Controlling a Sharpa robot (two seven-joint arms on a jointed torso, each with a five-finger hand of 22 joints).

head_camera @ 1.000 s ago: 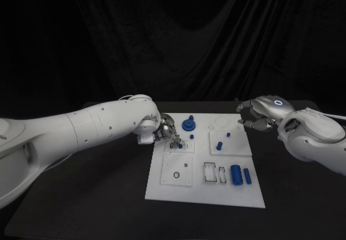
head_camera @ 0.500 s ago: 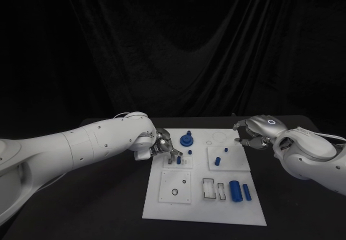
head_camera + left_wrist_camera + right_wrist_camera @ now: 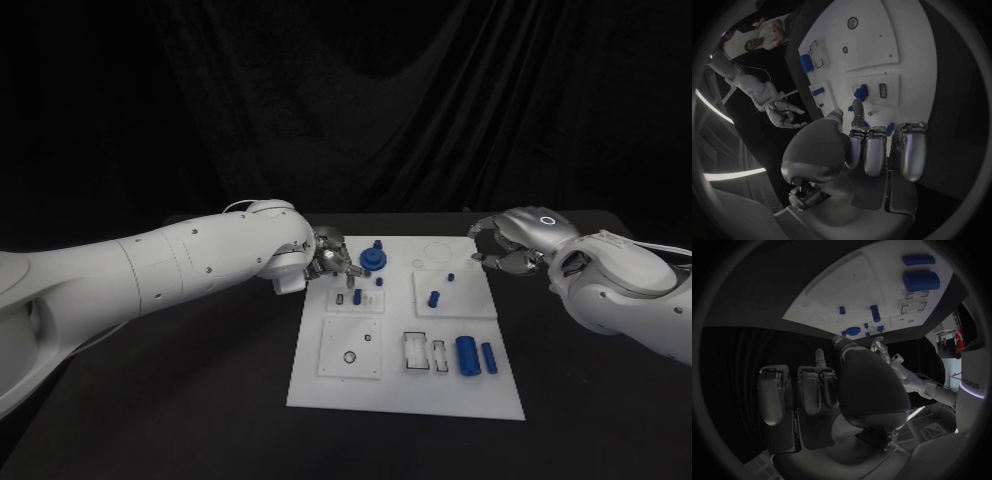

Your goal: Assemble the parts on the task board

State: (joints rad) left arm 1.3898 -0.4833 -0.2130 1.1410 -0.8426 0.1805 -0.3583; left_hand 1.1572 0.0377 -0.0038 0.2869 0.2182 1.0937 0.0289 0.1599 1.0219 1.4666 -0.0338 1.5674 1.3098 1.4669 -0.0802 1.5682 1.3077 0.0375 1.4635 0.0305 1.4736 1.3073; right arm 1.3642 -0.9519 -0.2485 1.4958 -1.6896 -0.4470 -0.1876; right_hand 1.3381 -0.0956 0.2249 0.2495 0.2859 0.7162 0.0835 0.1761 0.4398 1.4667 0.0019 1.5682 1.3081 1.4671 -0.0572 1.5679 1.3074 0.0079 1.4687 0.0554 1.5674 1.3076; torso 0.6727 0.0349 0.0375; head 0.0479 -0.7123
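The task board (image 3: 397, 385) lay in the middle of the black desk (image 3: 216, 380), carrying several blue parts. From the head view, the left hand (image 3: 332, 258) hovered over the board's far left corner, just beside a low, round blue part (image 3: 375, 257) with a small blue part behind it; whether its fingers touched anything could not be told there. The left wrist view showed more: the left hand's fingers (image 3: 870, 150) were curled downward with no part between them, and a small blue part (image 3: 860, 92) sat on the board just past the fingertips. The right hand (image 3: 509, 240) hung above the board's far right edge, its fingers bent inward; the right wrist view showed those fingers (image 3: 814, 387) folded close together and holding nothing. Two blue cylinders (image 3: 477, 354) lay side by side near the board's front right, also seen from the right wrist (image 3: 920, 280).
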